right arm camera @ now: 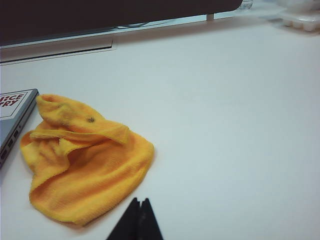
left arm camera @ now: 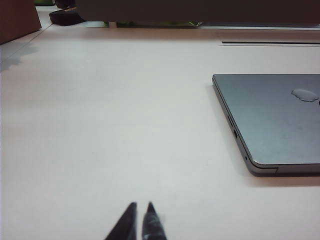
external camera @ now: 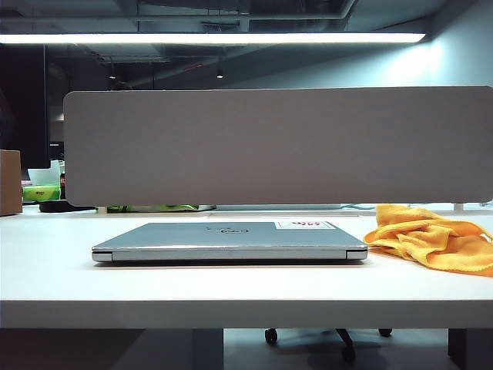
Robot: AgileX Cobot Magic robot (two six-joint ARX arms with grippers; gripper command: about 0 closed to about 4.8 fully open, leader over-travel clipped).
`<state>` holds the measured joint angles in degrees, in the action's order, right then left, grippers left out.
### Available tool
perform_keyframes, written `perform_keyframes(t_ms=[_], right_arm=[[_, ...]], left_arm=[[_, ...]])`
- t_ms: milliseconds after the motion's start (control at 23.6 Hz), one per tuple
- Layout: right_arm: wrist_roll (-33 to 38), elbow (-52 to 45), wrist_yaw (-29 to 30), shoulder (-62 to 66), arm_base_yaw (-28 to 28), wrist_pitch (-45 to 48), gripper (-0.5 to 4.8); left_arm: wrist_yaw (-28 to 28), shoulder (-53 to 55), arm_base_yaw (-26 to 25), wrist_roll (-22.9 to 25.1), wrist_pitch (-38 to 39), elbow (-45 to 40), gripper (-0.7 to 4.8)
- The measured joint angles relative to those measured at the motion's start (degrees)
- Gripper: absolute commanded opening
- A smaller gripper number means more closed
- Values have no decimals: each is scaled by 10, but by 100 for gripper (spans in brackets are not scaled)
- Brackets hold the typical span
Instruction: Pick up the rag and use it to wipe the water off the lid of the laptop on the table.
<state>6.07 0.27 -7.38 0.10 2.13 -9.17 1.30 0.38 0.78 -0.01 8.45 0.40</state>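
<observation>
Nothing done yet. Rag (right arm camera: 82,160) lies crumpled on the table (external camera: 231,293), touching the laptop (external camera: 229,240); water (left arm camera: 305,94) sits on its lid. Left gripper (left arm camera: 141,212) and right gripper (right arm camera: 139,207) hover with fingers closed, empty. Pickup and wipe remain.

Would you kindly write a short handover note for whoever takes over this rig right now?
Left end effector: shut, empty, over bare table to the left of the laptop.
Right end effector: shut, empty, over the table near the rag, not touching it.
Laptop: closed, flat, mid-table. A water spot shows on the lid.
Rag: crumpled on the table at the laptop's right end, next to its sticker corner.
Done: nothing yet.
Left: open the right end effector, pick up the rag, wipe the lid dry.
</observation>
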Motion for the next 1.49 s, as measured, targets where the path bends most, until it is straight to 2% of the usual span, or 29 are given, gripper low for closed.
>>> perform_keyframes(t_ms=[467, 509, 552, 594, 637, 722, 849, 934, 976, 1061, 1104, 1146, 1231, 1273, 1316, 1486], right_arm=[[2, 0, 0, 0, 0, 0, -1], [40, 7, 12, 0, 0, 0, -1], [82, 33, 30, 0, 0, -9, -1], [100, 61, 45, 0, 0, -11, -1], [109, 118, 80, 0, 0, -14, -1], [90, 178, 104, 2, 0, -37, 0], [9, 266, 122, 28, 0, -132, 5], [-62, 343, 137, 69, 0, -219, 72], [-83, 374, 139, 87, 0, -252, 132], [-106, 449, 141, 160, 0, -333, 284], [-109, 483, 146, 227, 0, -381, 326], [-110, 491, 156, 262, 0, -389, 367], [-110, 495, 200, 348, 0, -396, 398], [-111, 497, 210, 385, -1, -387, 452], [-111, 498, 210, 453, -7, -353, 479], [-111, 528, 176, 659, -14, -243, 479]], left_arm=[[0, 0, 0, -1, 0, 0, 21], [4, 0, 0, -32, -1, 5, 21], [36, 1, 0, -80, 2, 27, 21], [70, 1, 0, -104, -2, 51, 21], [132, 0, 0, -122, -36, 98, 21], [173, 0, 0, -129, -53, 148, 21], [181, 17, 0, -156, -17, 209, 21], [189, 46, 0, -161, 33, 238, 21], [203, 62, 0, -157, 57, 248, 21], [282, 136, 0, -115, 95, 267, 21], [313, 168, 0, -86, 99, 268, 21], [324, 183, 0, -73, 103, 268, 21], [330, 220, 0, -62, 110, 268, 21], [330, 229, 0, -61, 111, 268, 21], [331, 246, 0, -60, 111, 268, 21], [329, 254, 0, -60, 112, 268, 21]])
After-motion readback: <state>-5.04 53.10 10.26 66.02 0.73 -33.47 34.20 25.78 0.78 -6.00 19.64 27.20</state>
